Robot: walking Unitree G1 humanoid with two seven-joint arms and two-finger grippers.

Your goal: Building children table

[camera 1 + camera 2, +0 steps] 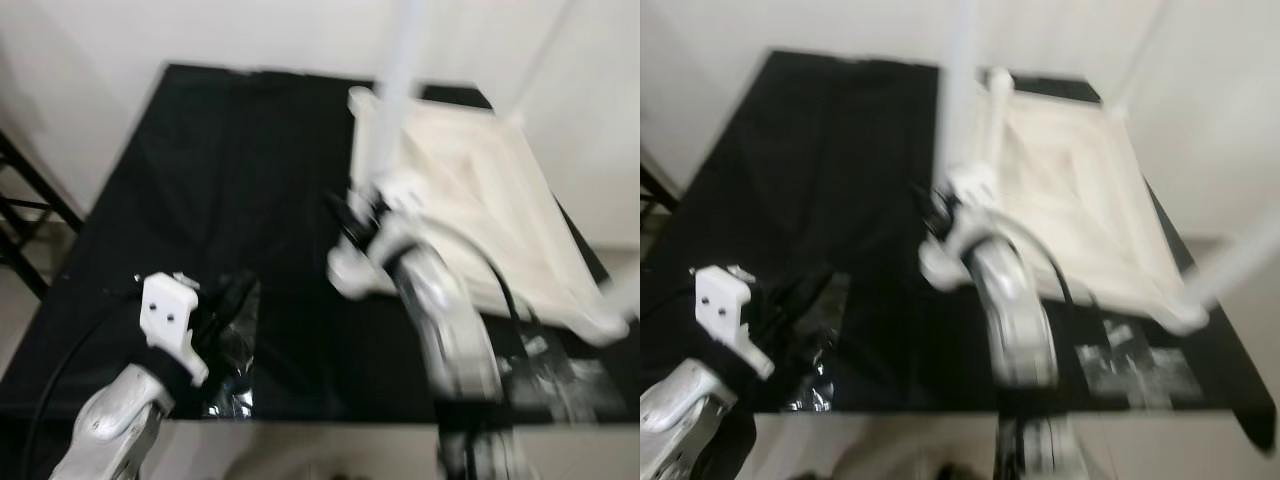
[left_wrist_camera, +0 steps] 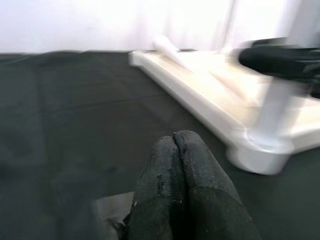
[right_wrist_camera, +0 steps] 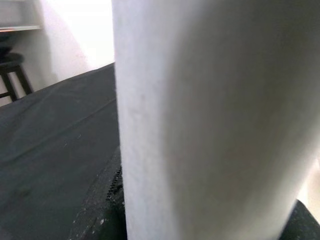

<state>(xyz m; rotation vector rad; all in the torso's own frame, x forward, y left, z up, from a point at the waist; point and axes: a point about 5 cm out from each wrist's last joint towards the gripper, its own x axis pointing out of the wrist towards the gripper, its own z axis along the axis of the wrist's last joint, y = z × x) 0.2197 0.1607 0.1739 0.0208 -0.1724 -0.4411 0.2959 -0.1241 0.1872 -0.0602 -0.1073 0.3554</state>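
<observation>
A: What lies under the grippers, and what is the room like?

B: A black cloth [image 1: 230,200] covers the work surface and runs out beneath both arms; past its far edge stands a pale wall [image 1: 90,60]; a dark frame [image 1: 25,215] stands off to the left of the left arm, and the right wrist view shows a dark stool [image 3: 12,70] beyond the cloth; the head views are blurred.

A: And the table itself?

B: The white table top [image 1: 480,210] lies upside down on the cloth, ahead and to the right of the right gripper; raised rails frame its underside; white legs rise from its corners, and I can make out 3 in the right eye view; the nearest, the white leg [image 1: 395,90], stands at the near left corner, right at the right gripper.

A: What is the right gripper doing?

B: The right gripper [image 1: 365,215] is up against the base of that leg; the leg fills the right wrist view with black finger [image 3: 102,205] showing beside it; the fingers appear clamped around the leg, though blur hides the exact contact.

A: The left one?

B: The left gripper [image 2: 182,190] hangs low over the cloth, well to the left of the table top; its 2 fingers are pressed together, holding nothing; a shiny plastic scrap [image 1: 235,355] lies on the cloth just beside it.
</observation>
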